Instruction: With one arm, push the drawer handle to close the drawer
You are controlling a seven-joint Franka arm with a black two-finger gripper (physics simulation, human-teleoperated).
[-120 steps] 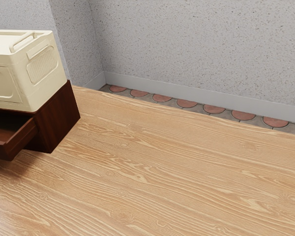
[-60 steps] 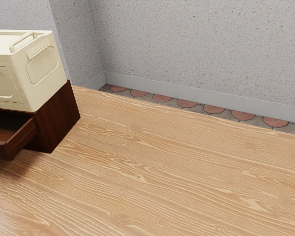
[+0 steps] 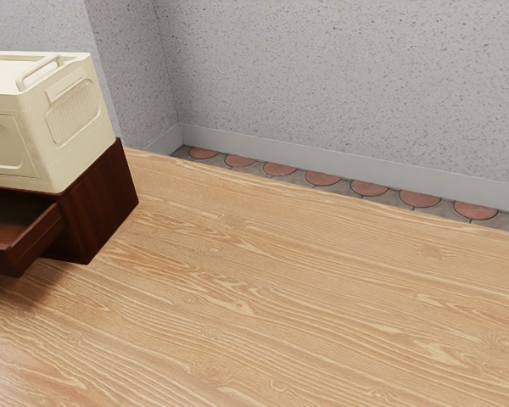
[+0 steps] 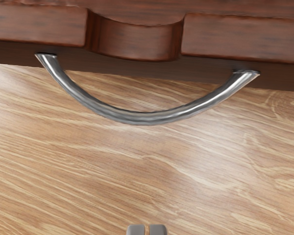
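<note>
"Drawer (image 3: 37, 241) open or closed?"

"Open. It juts from the cabinet (image 3: 102, 203), near nine o'clock from the exterior view's centre, and you can see down inside it."

"And its handle (image 4: 145, 118)?"

"In the wrist view. A curved metal bar on the front, bowed toward the jaws. Call the way from the jaws to the bar's middle twelve o'clock: one end of the bar is then at eleven and the other at one."

"Are they touching?"

"No, they're apart, with a stretch of bench (image 4: 152, 166) showing between them. Past the bow, also at twelve, there's a scooped notch (image 4: 135, 40) in the drawer's front."

"How do the jaws stand?"

"Together, bar a thin slit, the two fingertips (image 4: 158, 230) side by side with nothing pinched."

"Anything else about?"

"A cream box (image 3: 68, 127) on top of the cabinet, between nine and ten. The wall (image 3: 339, 76) is at twelve, and there are round red tiles (image 3: 369, 187) along its foot, beyond the bench."
</note>
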